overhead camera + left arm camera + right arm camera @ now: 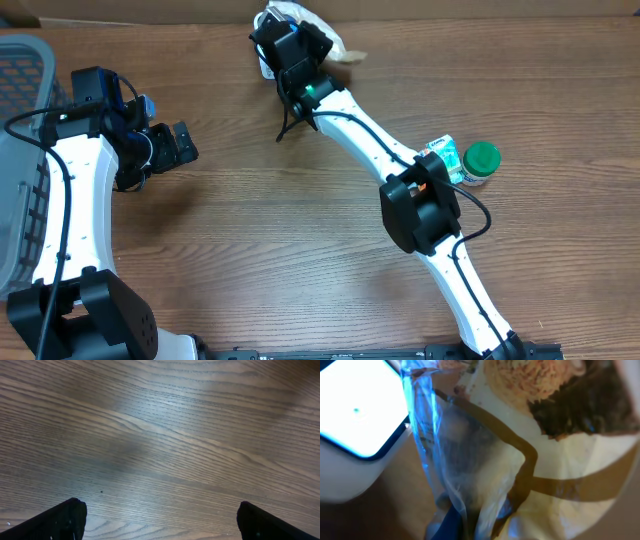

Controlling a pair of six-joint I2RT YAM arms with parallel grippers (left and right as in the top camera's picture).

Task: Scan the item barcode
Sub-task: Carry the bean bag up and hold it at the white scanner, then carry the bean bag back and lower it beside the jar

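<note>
The packet [560, 460], a snack in a printed wrapper with a clear film end, is held up at 12 o'clock above the table, at the far edge. The right gripper [303, 47] holds it there. Its fingers are closed, and the wrapper fills the wrist camera so fully that the fingers themselves cannot be made out. The packet is held that way to bring it up to the scanner [355, 415], a white unit with a dark rim and a lit face. The scanner lies just beside the packet at about 10 o'clock from it in the wrist view.

No barcode is visible on the side facing the camera, so I judge the code is probably turned toward the scanner or not yet lined up.

The left gripper [176, 145] hangs at 9 o'clock over bare wood, its fingers spread wide and holding nothing, well apart from the work. It seems parked out of the way.

A basket [25, 70] stands at its 9 o'clock. A green-lidded jar [480, 162] and a small box [443, 150] wait at 3 o'clock, touching or nearly so.
</note>
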